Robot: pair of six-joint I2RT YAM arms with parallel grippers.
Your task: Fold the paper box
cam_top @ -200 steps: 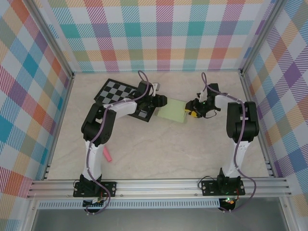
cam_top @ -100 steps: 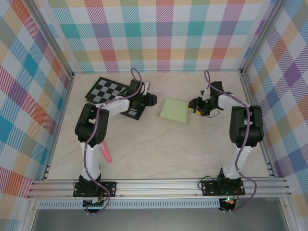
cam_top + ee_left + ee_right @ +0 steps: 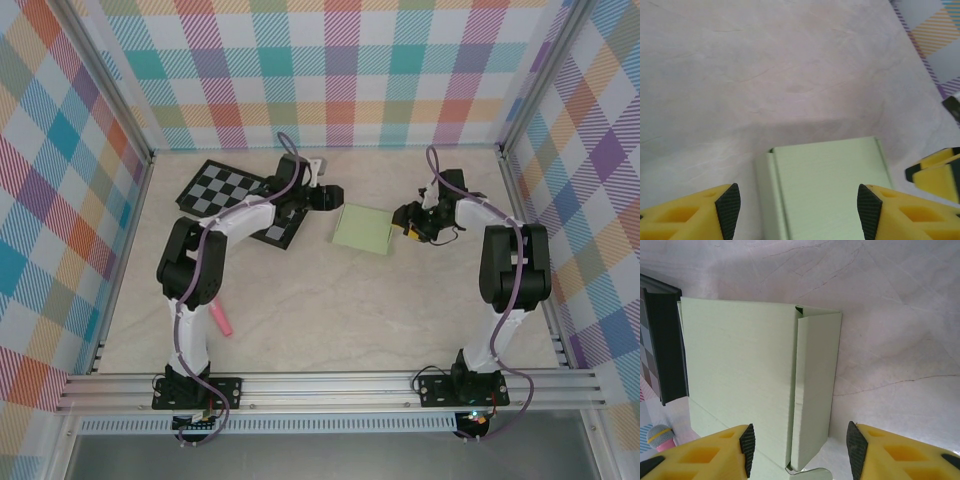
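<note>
A: Pale-green card, the paper box [image 3: 362, 230], stands closed on the table [image 3: 330, 310] at the middle of the top view, just right of the checkerboard [image 3: 225, 187].
B: And the left gripper [image 3: 330, 197]?
A: Near the box's upper-left corner, with its fingers [image 3: 729, 210] spread and holding nothing.
B: Right gripper [image 3: 405, 222]?
A: Just beside the box's right edge — jaws apart too, empty.

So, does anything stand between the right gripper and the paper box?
Nothing visible does. The paper box stands on the table directly before the right gripper, whose jaws stand open.
</note>
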